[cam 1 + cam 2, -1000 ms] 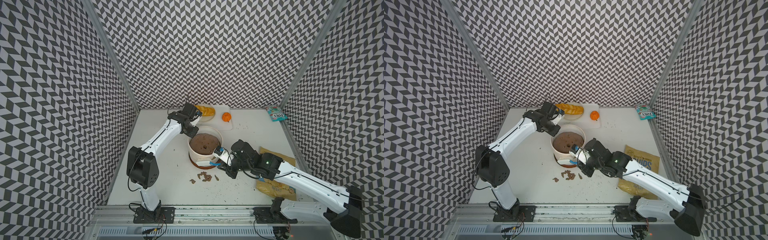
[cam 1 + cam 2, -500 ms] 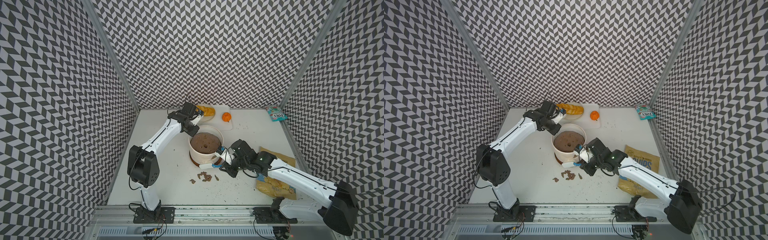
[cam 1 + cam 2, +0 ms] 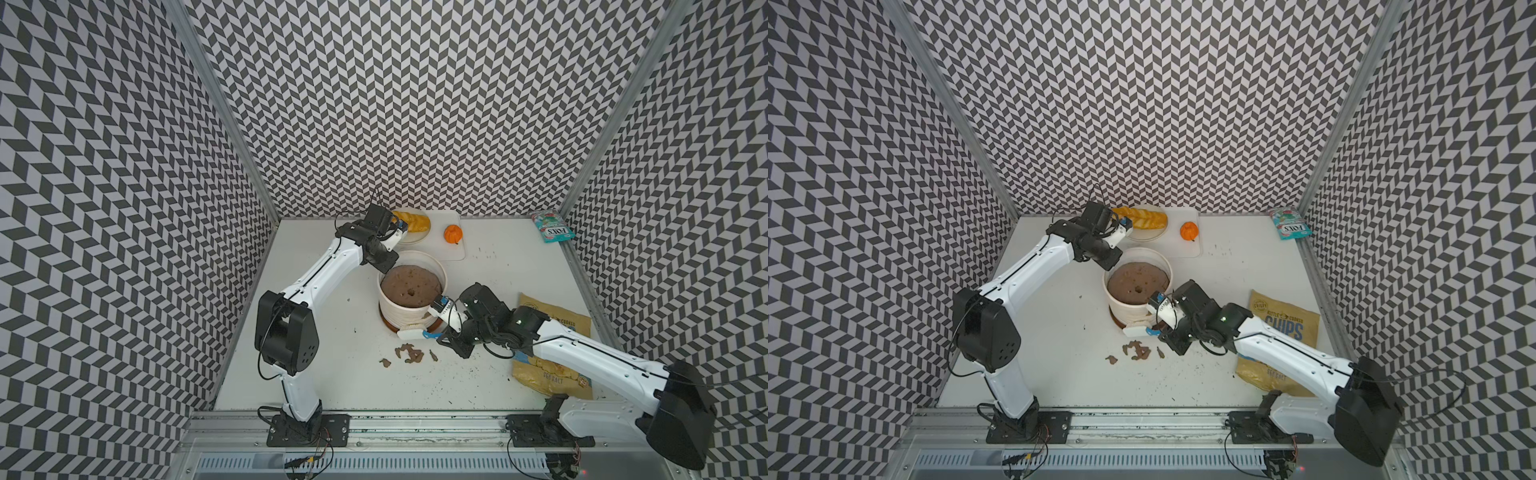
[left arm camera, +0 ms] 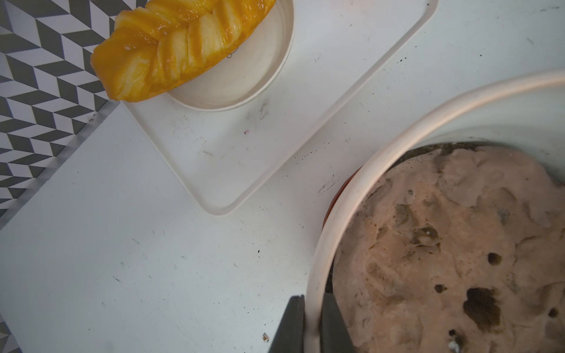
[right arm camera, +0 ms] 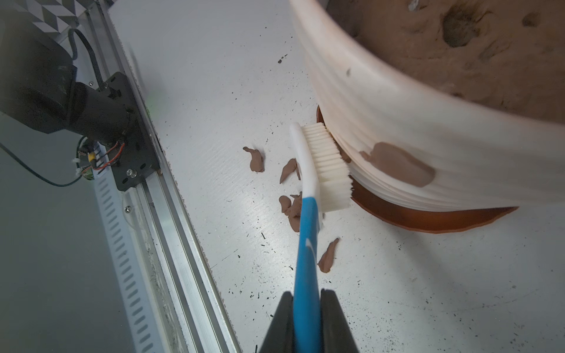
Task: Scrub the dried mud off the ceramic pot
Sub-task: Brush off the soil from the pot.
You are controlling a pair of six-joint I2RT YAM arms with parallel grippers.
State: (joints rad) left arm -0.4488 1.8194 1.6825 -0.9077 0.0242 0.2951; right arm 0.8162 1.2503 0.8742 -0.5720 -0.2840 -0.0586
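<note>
White desk [image 3: 332,395], zigzag walls [image 3: 415,104], ceramic pot [image 3: 405,316] in the middle, left jaws pinching its rim at 11 o'clock, right jaws gripping blue brush [image 5: 305,244] at 5 o'clock, dried mud [image 5: 400,166] on pot, chips bag [image 3: 1287,328] at 3 o'clock

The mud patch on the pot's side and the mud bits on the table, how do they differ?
The mud patch is one large blotch; the mud bits are several small flakes. The patch clings to the pot wall, near the brush; the bits lie on the table. Both are the same dull brown.
</note>
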